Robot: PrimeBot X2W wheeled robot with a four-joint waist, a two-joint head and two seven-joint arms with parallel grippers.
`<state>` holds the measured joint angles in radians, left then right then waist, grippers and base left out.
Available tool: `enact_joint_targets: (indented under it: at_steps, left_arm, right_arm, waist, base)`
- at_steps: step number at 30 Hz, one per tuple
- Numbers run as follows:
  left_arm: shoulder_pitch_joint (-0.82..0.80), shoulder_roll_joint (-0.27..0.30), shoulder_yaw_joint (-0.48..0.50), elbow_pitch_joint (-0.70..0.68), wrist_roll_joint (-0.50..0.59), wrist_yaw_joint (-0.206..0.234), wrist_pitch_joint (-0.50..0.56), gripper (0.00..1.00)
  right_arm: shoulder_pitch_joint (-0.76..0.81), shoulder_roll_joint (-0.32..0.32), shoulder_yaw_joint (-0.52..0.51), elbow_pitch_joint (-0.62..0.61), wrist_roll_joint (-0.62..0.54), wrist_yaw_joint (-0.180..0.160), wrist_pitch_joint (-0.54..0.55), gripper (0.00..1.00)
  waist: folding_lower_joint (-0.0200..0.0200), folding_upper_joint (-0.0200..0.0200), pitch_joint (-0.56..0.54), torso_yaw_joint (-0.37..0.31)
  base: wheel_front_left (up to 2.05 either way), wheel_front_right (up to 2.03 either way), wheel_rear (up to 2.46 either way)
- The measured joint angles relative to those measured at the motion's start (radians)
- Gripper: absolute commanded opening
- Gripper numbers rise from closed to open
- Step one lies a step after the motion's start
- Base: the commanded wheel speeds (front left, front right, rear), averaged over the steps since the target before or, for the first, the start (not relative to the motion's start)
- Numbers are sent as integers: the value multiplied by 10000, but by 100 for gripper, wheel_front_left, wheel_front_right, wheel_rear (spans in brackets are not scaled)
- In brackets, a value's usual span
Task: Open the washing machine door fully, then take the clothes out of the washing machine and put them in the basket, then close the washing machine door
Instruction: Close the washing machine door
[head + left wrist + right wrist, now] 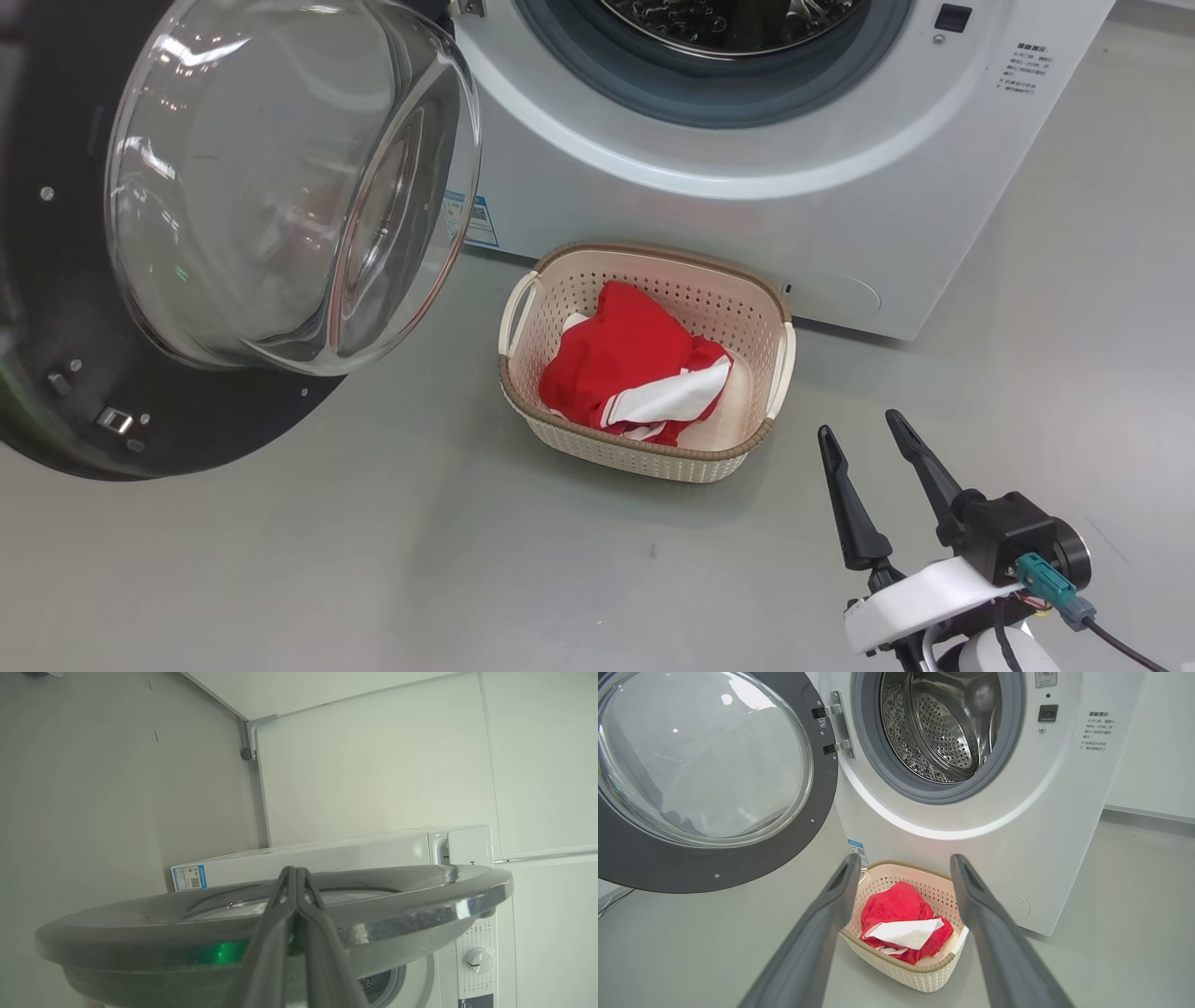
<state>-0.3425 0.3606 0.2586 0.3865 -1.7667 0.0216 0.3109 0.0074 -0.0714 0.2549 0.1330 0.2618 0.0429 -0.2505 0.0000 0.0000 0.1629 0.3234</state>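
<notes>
A bare laundry test room: a white front-loading washing machine (607, 187) on plain grey floor (280, 560), against blank white wall panels (373, 765).

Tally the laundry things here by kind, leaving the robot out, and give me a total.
washing machine: 1
washing machine door: 1
basket: 1
red and white garment: 1
Total: 4
</notes>
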Motion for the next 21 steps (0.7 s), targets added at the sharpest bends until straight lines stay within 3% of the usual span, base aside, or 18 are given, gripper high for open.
enact_joint_targets:
  at_steps: [12, 21]
  left_arm:
    - [-80, 13, -98, 8, -527, -719, 1214, 0]
    - [-51, -63, -479, -345, -968, -1016, 2380, 0]
  right_arm:
    - [-29, -2, -61, 33, 2, 0, 0, 100]
    - [-35, -2, -63, 69, 2, 0, 0, 100]
  waist:
    - [0, 0, 28, -56]
    - [0, 0, -7, -76]
  base:
    - [0, 0, 0]
    - [0, 0, 0]
